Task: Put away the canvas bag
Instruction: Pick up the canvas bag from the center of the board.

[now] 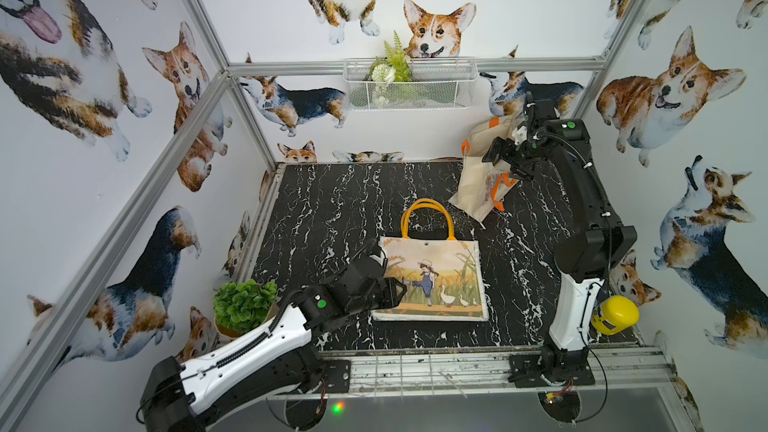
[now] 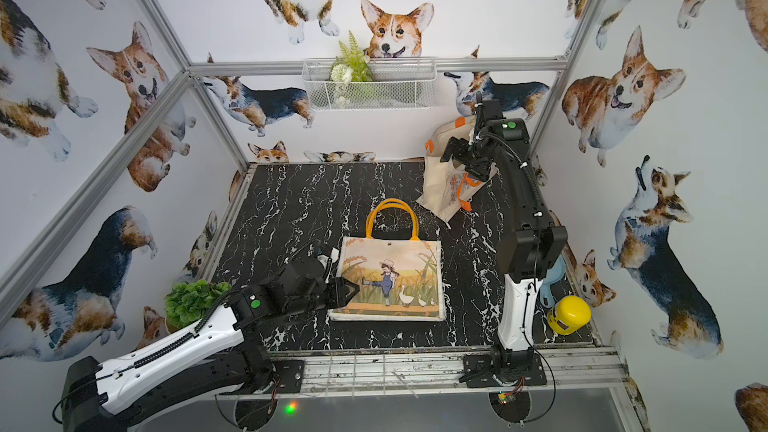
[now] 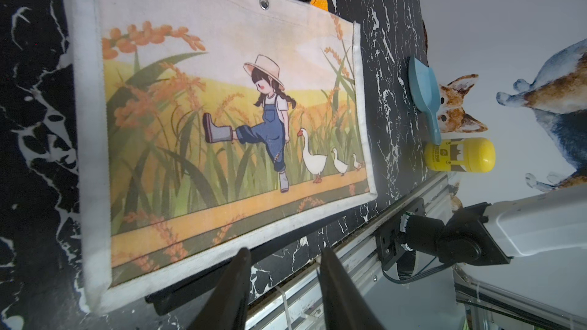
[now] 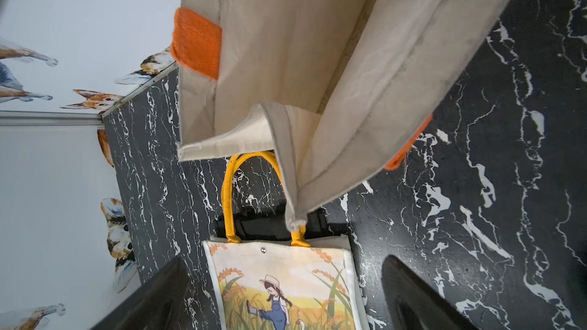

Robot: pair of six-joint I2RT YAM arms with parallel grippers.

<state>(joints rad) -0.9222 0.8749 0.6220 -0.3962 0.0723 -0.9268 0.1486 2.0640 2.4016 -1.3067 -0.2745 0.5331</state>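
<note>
**Left arm sits nearest the printed bag**

The left gripper [image 1: 399, 292], jaws parted and empty, sits at the left side edge of the flat cream canvas bag with goose-girl print and yellow handles [image 1: 440, 284]. The bag lies mid black marble tabletop [image 1: 332, 209], handles pointing rearward (so this arm looks best placed). Beyond the bag's far right corner, the right gripper [image 1: 505, 164] gapes, empty, beside a cream tote with orange straps [image 1: 478, 189].

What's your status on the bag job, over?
Left claw open at the print bag's edge, no grip. Right claw open, up by the beige bag. Print bag flat on table. Nothing blocking seen.
</note>
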